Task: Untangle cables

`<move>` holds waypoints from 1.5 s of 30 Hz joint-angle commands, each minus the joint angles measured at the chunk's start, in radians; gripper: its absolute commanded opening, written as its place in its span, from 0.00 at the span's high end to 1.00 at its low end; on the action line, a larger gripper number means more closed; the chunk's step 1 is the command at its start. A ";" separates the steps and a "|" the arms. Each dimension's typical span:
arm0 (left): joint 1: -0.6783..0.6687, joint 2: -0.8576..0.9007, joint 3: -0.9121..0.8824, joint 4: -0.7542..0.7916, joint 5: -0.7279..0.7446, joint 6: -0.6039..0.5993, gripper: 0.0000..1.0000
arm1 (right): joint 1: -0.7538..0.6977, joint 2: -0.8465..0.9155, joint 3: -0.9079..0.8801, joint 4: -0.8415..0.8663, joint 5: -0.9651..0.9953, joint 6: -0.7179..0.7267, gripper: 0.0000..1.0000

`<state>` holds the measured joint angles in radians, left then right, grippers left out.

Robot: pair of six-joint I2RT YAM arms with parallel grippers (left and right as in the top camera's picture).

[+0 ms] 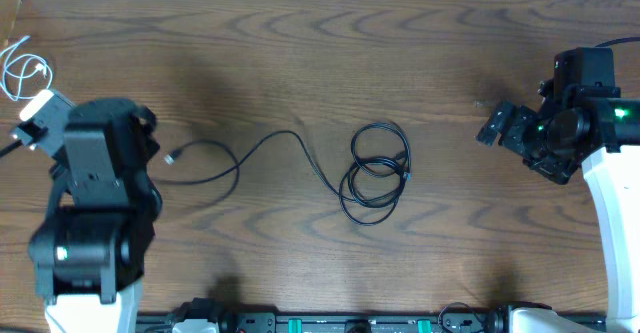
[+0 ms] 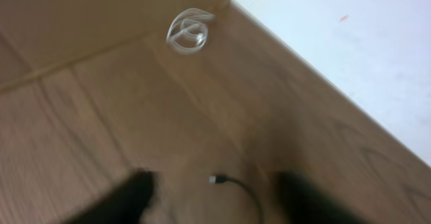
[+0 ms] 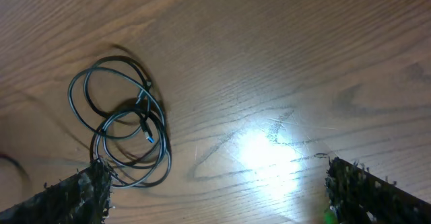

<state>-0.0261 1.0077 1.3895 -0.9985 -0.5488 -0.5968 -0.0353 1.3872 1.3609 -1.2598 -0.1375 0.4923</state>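
A white cable (image 1: 20, 73) lies coiled at the table's far left corner and shows in the left wrist view as a small white coil (image 2: 188, 32). A long black cable (image 1: 270, 145) trails from beside my left arm (image 1: 100, 173) toward a black coil (image 1: 375, 170). My left gripper (image 2: 217, 183) is open just above the table. A black cable's plug end (image 2: 217, 179) lies loose on the wood between its blurred fingers (image 2: 138, 192). My right gripper (image 1: 492, 128) is open at the right, empty. The black coil (image 3: 124, 126) lies by its left finger (image 3: 74, 197).
A cardboard wall (image 2: 101, 15) borders the table's left edge and a white surface (image 2: 350, 56) runs along the far edge. The black cable's other plug (image 1: 172, 158) rests at the black coil. Bare wood (image 1: 450, 63) separates the coil from my right gripper.
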 commanded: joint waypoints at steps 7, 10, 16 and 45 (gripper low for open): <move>0.146 0.151 0.013 -0.076 0.526 0.037 0.14 | -0.003 -0.002 0.013 -0.001 0.008 -0.008 0.01; 0.134 0.195 0.013 -0.107 0.694 0.053 0.07 | -0.003 -0.002 0.013 -0.001 0.008 -0.008 0.01; 0.090 0.294 0.003 -0.268 0.877 0.053 0.06 | -0.003 -0.002 0.013 -0.001 0.008 -0.008 0.01; -0.244 0.739 -0.127 -0.073 0.777 -0.135 0.07 | -0.003 -0.002 0.013 -0.001 0.008 -0.008 0.01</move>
<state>-0.2462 1.7107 1.2644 -1.0851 0.2543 -0.7033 -0.0353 1.3872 1.3609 -1.2598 -0.1375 0.4923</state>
